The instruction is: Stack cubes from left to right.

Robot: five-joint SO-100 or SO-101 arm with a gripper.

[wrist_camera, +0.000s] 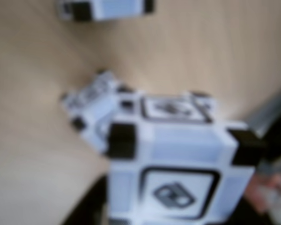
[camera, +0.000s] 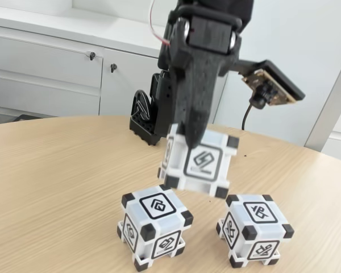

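Cube in the air, two waiting below.
The gripper (camera: 188, 133) is closed on a tilted cube (camera: 200, 161) at mid-frame of the fixed view, above the left cube (camera: 154, 226) and right cube (camera: 254, 228); that tilt could land it crooked and make it slide off.

3 cubes: 1 raised (camera: 198, 161), 2 on table (camera: 156, 226) (camera: 254, 228). 1 pincer (camera: 191, 135). 1 table (camera: 57, 170).

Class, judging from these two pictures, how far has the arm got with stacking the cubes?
Done: nothing stacked. In hand: the gripper holds one cube tilted in the air. Left: the left cube and right cube sit apart on the table; all stacking remains.
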